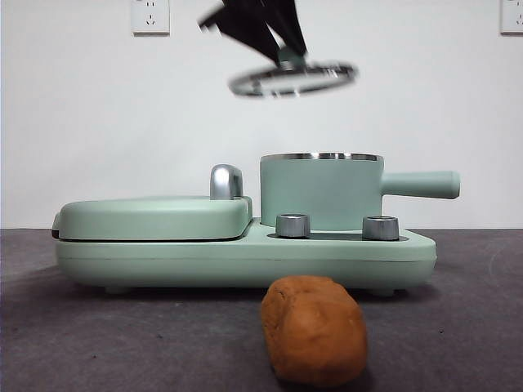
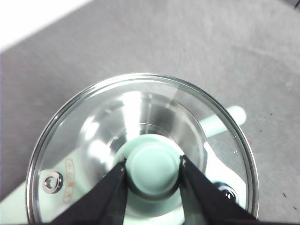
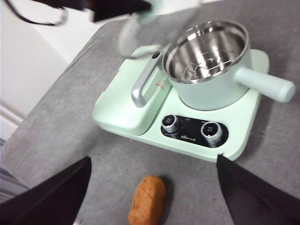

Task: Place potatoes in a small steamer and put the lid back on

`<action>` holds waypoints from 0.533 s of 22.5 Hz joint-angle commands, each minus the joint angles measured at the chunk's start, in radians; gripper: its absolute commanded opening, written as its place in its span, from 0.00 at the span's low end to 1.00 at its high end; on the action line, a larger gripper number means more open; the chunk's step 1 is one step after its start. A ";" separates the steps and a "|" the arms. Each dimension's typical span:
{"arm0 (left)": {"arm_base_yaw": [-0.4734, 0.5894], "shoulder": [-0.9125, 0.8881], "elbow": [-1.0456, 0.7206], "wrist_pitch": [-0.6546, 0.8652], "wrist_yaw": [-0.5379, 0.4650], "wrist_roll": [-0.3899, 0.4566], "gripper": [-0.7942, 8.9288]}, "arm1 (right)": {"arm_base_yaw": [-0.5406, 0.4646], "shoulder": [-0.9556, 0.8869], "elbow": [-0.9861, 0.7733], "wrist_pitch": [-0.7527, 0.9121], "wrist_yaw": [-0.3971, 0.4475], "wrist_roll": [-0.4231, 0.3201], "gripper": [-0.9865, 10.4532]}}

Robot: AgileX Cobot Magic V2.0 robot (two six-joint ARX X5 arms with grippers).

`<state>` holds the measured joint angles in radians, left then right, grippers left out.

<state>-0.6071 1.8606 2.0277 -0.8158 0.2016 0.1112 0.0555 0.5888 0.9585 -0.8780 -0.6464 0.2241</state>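
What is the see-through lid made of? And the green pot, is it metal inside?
The lid looks like clear glass, since the pot shows through it, with a shiny steel-looking rim and a matte green knob, maybe plastic, pinched by the left end effector. The small steamer is mirror-bright inside, likely stainless steel; its outside is smooth matte mint green, coated metal or plastic, hard to tell.

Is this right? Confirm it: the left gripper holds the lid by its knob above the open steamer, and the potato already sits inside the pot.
Not quite. The left gripper does hold the lid by its knob above the open steamer, but the potato lies on the table in front of the cooker, and the pot is empty, as the right wrist view shows.
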 commanded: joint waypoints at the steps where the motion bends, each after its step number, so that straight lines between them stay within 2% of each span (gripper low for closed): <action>1: 0.018 -0.052 0.028 -0.024 0.004 0.016 0.10 | 0.042 0.070 0.047 0.000 0.017 0.055 0.46; 4: 0.056 -0.122 0.028 -0.094 0.004 0.019 0.10 | 0.148 0.166 0.096 -0.023 0.058 0.096 0.46; 12: 0.142 -0.206 0.028 -0.216 0.004 0.023 0.10 | 0.473 0.350 0.154 -0.024 0.316 0.178 0.46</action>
<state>-0.4637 1.6543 2.0277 -1.0443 0.2016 0.1169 0.4938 0.9150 1.0935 -0.9077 -0.3546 0.3702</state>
